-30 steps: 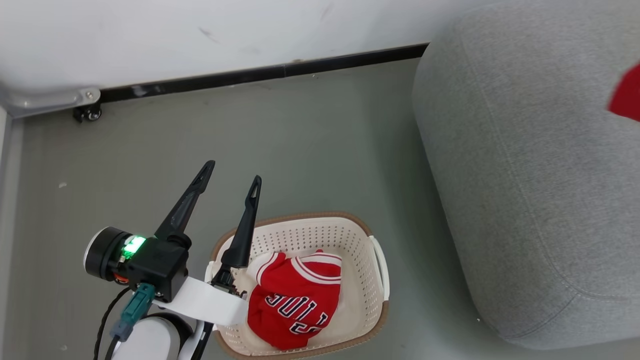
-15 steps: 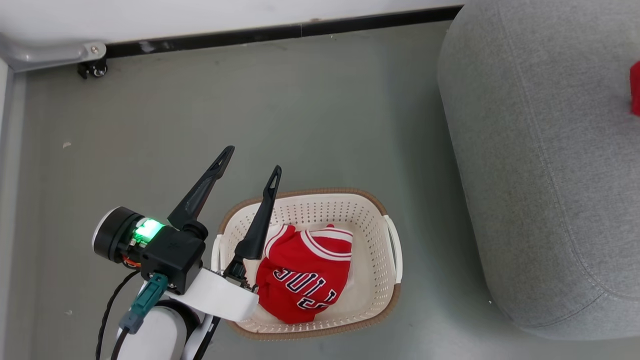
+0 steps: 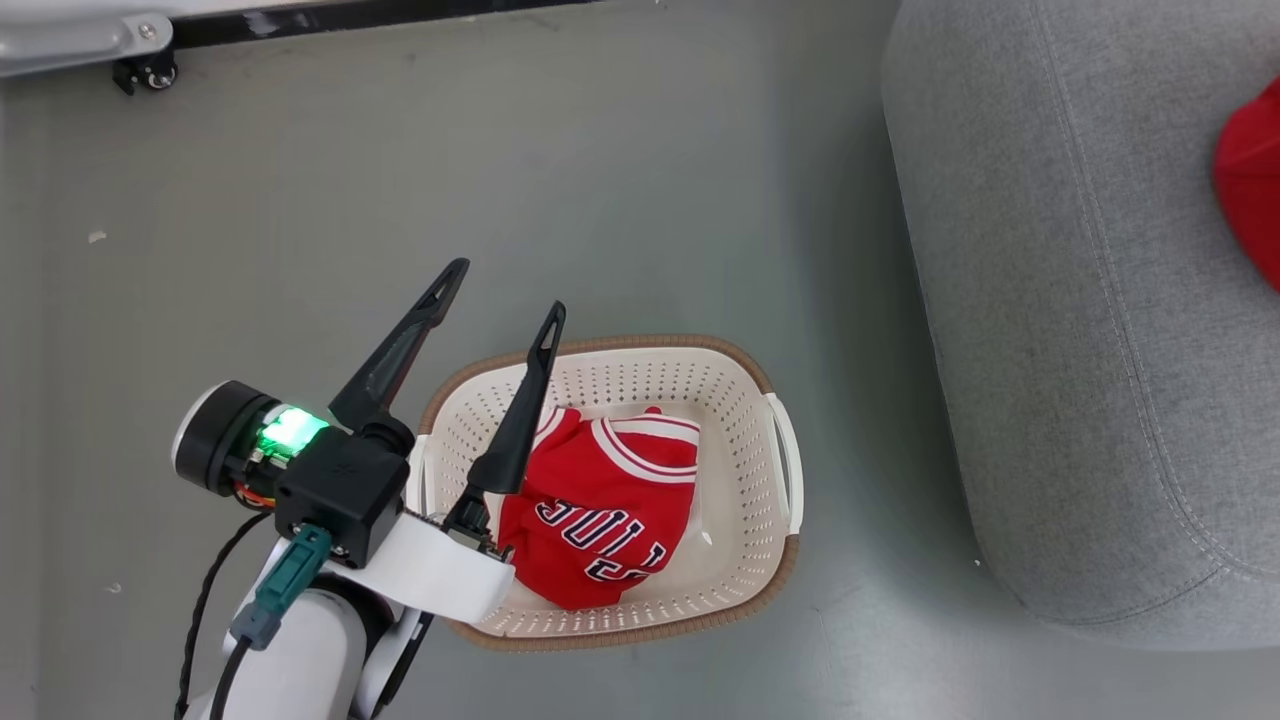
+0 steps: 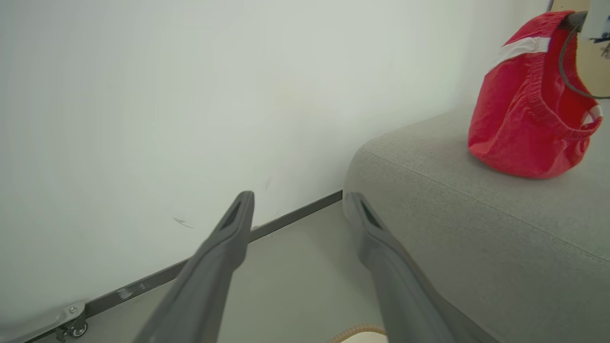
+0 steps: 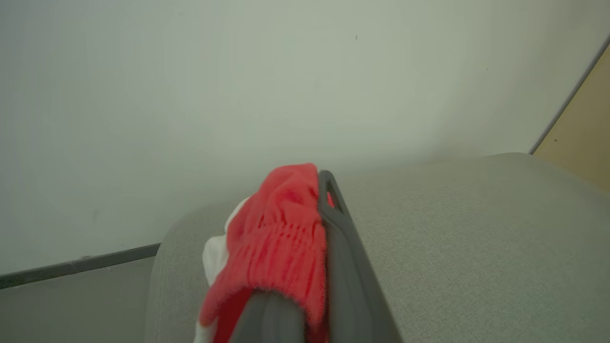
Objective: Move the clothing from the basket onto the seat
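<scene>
Shorts (image 4: 524,119): waistband pinched in my closed right gripper (image 5: 320,190), lower edge touching the seat (image 3: 1080,350).
Jersey (image 3: 600,500): crumpled in the basket (image 3: 740,420), just right of my left gripper (image 3: 505,288), which is spread wide and empty. Left arm nearer.

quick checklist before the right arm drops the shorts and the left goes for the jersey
1. Right gripper shut on the shorts: ok.
2. Shorts over the seat: ok; in the left wrist view their lower edge appears to rest on the cushion.
3. Left gripper open with nothing between its fingers: ok.
4. Left gripper aimed at the jersey: not ok; its fingers point at the wall, over the left rim of the basket.
5. Jersey free to lift: ok; it lies crumpled on top, with nothing on it.
6. Nothing else under the jersey: cannot tell.
</scene>
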Tool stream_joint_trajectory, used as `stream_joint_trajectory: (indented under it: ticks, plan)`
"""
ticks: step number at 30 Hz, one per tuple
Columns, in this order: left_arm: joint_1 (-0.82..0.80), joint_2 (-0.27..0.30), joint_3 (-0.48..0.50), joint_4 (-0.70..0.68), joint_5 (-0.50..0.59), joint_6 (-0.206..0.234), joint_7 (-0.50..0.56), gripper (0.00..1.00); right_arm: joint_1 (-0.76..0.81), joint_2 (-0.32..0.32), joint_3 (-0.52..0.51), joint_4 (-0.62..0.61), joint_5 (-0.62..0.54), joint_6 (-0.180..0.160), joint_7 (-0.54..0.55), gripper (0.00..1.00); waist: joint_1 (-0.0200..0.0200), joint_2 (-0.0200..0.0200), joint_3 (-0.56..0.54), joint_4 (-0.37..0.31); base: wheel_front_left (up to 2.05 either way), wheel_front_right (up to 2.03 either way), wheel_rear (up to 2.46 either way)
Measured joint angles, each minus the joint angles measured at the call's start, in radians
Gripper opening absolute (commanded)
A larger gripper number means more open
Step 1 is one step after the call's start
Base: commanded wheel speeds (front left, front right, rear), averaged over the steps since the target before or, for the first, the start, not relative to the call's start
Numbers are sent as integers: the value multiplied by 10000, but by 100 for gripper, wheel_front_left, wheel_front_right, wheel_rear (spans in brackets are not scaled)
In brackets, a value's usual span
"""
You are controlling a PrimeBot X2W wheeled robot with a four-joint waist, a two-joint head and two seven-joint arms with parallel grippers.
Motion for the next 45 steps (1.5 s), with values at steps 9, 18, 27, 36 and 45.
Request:
stream_joint_trajectory:
  ticks: [9, 18, 27, 36, 45]
  plan:
    - [-157, 144, 205, -61, 94, 12, 33, 100, 325, 293, 111, 721, -194, 0, 19, 0, 0, 0, 358, -152, 0, 0, 0]
    - [-358, -13, 224, 2, 75, 19, -117, 100, 806, 171, 311, 1538, -203, 0, 199, 0, 0, 0, 534, -468, 0, 0, 0]
    - [-357, 25, 326, 215, 75, 102, -217, 100, 1163, 100, 113, 2038, -61, 0, 90, 0, 0, 0, 552, -757, 0, 0, 0]
    - [-356, 42, 376, 341, 65, 107, -353, 100, 1569, 188, 63, 2362, 286, 0, -211, 66, 0, 0, 485, -993, 0, 0, 0]
    - [-352, -36, 401, 506, -36, 203, -558, 100, 2106, 351, 127, 2426, 917, 0, -545, 100, 0, 0, 347, -1168, 0, 0, 0]
